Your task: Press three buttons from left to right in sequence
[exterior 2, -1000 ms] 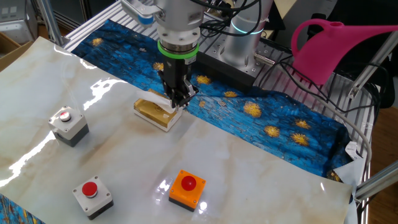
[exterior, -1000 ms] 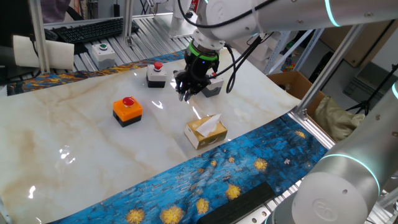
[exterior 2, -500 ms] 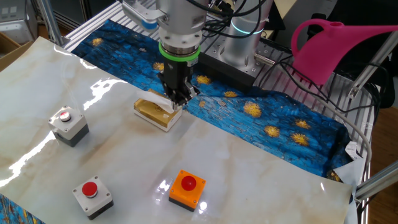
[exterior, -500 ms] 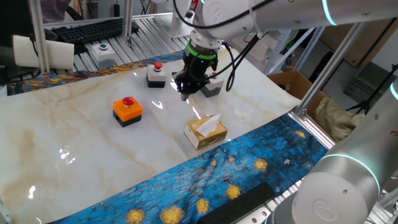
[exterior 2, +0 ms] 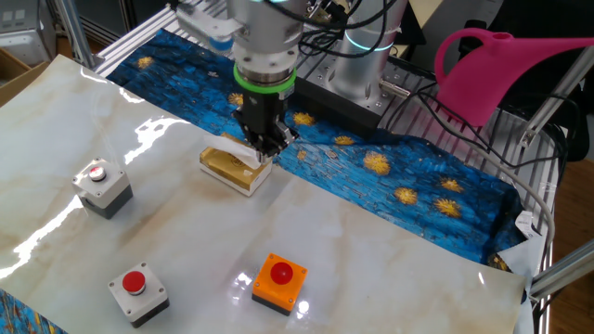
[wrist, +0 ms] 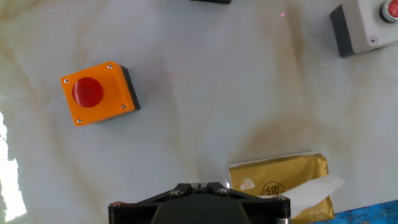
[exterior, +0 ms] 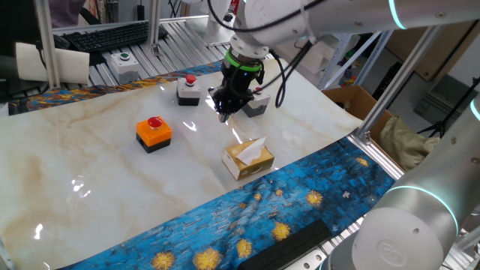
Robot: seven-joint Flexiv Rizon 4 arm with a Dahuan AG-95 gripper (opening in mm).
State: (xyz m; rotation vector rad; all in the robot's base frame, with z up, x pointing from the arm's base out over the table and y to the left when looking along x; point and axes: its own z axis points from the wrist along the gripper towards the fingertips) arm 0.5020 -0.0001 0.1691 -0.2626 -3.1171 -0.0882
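Observation:
The orange button box (exterior: 154,133) with a red push-button sits on a black base at the left of the marble table; it also shows in the other fixed view (exterior 2: 279,281) and the hand view (wrist: 96,93). One grey button box (exterior: 187,90) stands at the back. The second grey box (exterior: 257,105) is partly hidden behind the hand. Both grey boxes show in the other fixed view (exterior 2: 102,184) (exterior 2: 137,292). My gripper (exterior: 224,113) hangs above the table between the grey boxes and the tissue box, fingertips together, holding nothing. It touches no button.
A yellow tissue box (exterior: 248,158) lies just in front of the gripper. A pale box with a green button (exterior: 124,66) sits beyond the table's back edge. A blue patterned cloth (exterior: 247,217) covers the front edge. A pink watering can (exterior 2: 501,70) stands off the table.
The gripper has turned slightly in place. The buttons and the tissue box have not moved.

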